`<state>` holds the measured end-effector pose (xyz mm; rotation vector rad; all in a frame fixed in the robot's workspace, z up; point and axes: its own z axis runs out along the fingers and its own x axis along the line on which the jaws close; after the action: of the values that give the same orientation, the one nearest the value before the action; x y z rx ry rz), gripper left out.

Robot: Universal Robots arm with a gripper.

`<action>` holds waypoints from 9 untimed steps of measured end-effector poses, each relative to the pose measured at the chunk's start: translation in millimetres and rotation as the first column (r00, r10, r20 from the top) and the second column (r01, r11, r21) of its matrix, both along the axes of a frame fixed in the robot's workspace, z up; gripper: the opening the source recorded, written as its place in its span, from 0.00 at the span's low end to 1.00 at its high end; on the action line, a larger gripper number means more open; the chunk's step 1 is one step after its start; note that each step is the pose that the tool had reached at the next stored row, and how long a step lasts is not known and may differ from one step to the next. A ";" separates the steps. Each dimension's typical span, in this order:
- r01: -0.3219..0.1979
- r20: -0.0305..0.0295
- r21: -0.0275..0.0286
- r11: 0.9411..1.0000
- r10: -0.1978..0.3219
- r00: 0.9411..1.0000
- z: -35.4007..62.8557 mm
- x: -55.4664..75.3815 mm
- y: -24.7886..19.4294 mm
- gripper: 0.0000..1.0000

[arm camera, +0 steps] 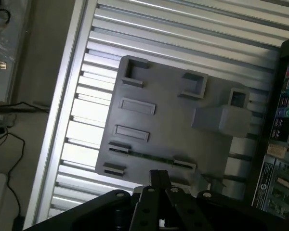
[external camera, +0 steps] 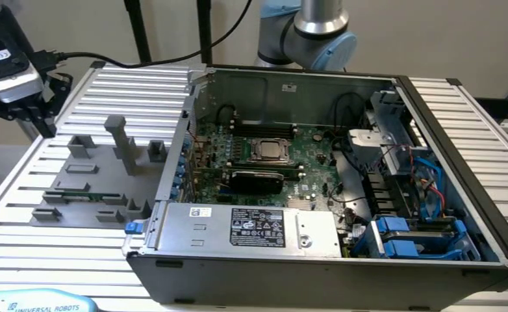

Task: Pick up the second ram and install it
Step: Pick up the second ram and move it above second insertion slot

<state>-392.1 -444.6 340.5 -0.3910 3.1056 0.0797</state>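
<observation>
Ribbed aluminium tabletop (external camera: 462,123) under everything, pale wall behind. Open computer case (external camera: 280,91) across the centre and right of the exterior view, green motherboard (external camera: 310,146) exposed inside. Grey fixture plate (external camera: 89,213) at lower left of that view, just beside the case, dotted with small holder blocks and one tall post (external camera: 119,143).

Second ram (external camera: 82,194) standing on edge on that plate, cradled between two low holders, untouched. Thin green strip, long axis nearly level across the exterior view, left to right.

Gripper (external camera: 41,123) at upper left of the exterior view, up off the table, fingers pressed together, pinching nothing. Well apart from the strip, with the ram down and slightly right of it in the frame. From the wrist camera, the same strip (arm camera: 149,156) close ahead of the closed gripper (arm camera: 159,179), its long axis slanting across the line of the fingers.

Judged early in the task: pick-up not yet begun, strip resting in its cradle, no contact.
</observation>
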 end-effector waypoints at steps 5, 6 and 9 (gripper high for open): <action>-0.091 -0.003 0.000 0.996 0.091 0.996 -2.7 0.0 0.0 0.11; -0.109 -0.004 0.000 0.994 0.109 0.994 -3.3 0.0 0.0 0.11; -0.163 -0.005 0.000 0.987 0.163 0.987 -5.0 0.0 0.0 0.11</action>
<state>-392.1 -444.7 335.6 -0.6457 3.0722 0.0818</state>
